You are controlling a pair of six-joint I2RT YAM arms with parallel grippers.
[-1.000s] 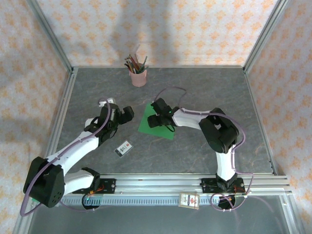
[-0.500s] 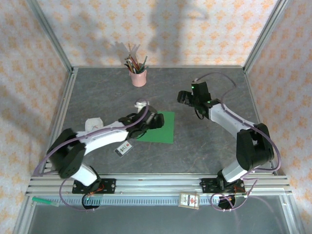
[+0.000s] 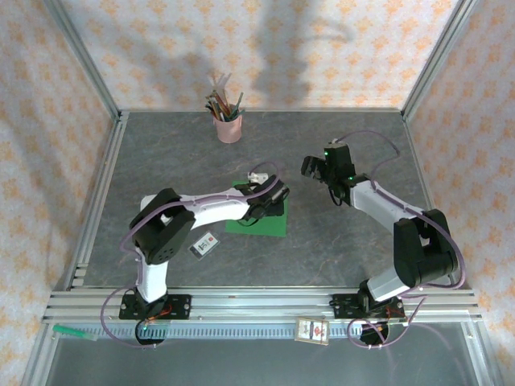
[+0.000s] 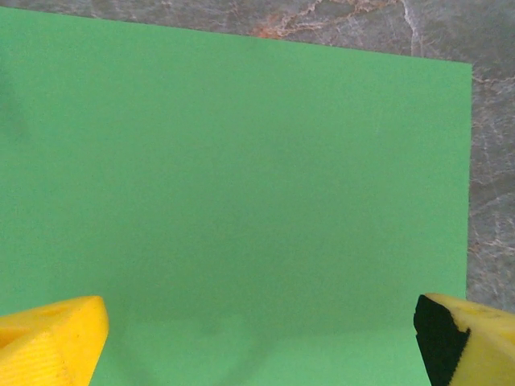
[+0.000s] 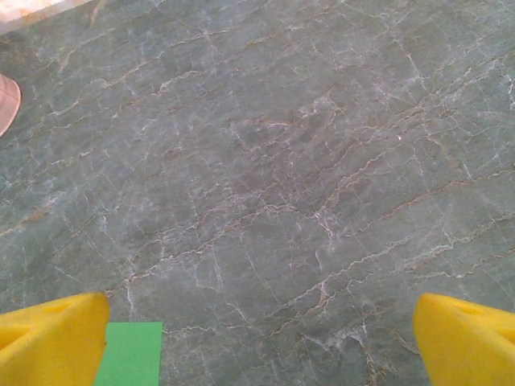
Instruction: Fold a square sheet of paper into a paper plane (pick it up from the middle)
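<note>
Having swung in, the left claw (image 3: 269,198) is hovering released over the flat bright-green square sheet of paper (image 3: 259,225) lying on the grey bench (image 3: 346,249), while the right claw (image 3: 319,169), also released, is idling clear, so pickup looks next.

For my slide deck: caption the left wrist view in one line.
Open left gripper over the flat green paper on the grey marbled table.
</note>
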